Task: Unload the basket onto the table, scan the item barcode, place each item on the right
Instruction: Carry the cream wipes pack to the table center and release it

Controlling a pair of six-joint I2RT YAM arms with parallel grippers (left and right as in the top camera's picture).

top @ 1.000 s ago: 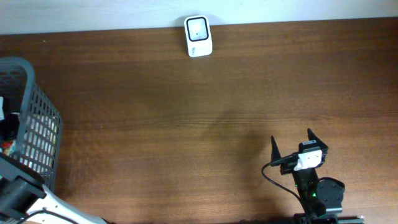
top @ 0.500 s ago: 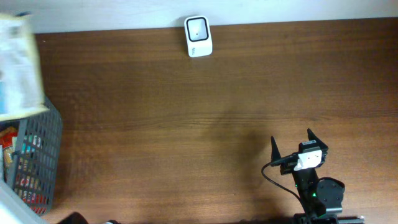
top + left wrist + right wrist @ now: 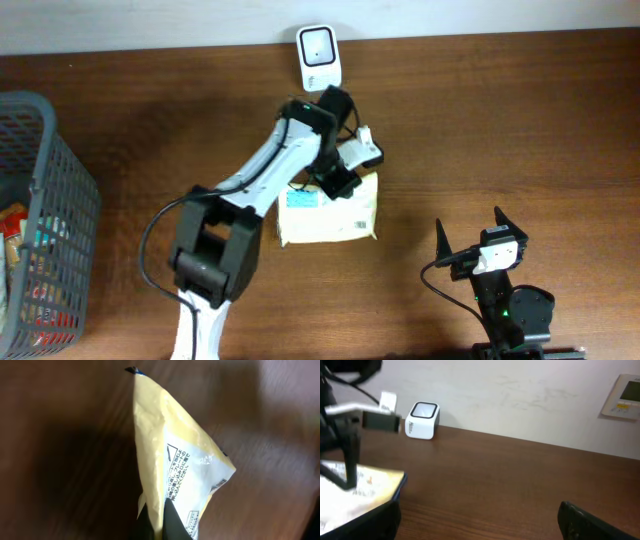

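Left gripper (image 3: 337, 188) is pinched shut on the edge of a yellow packet (image 3: 335, 218), which sits right under it; can't tell if it's touching the table (image 3: 520, 130). White scanner (image 3: 318, 58) is just past the gripper, by the wall. Right gripper (image 3: 468, 228) is well off to the side, jaws wide apart, holding nothing.

Left arm (image 3: 257, 170) and packet (image 3: 335, 220) crowd the scanner (image 3: 318, 58); tabletop (image 3: 520, 130) rightward free.
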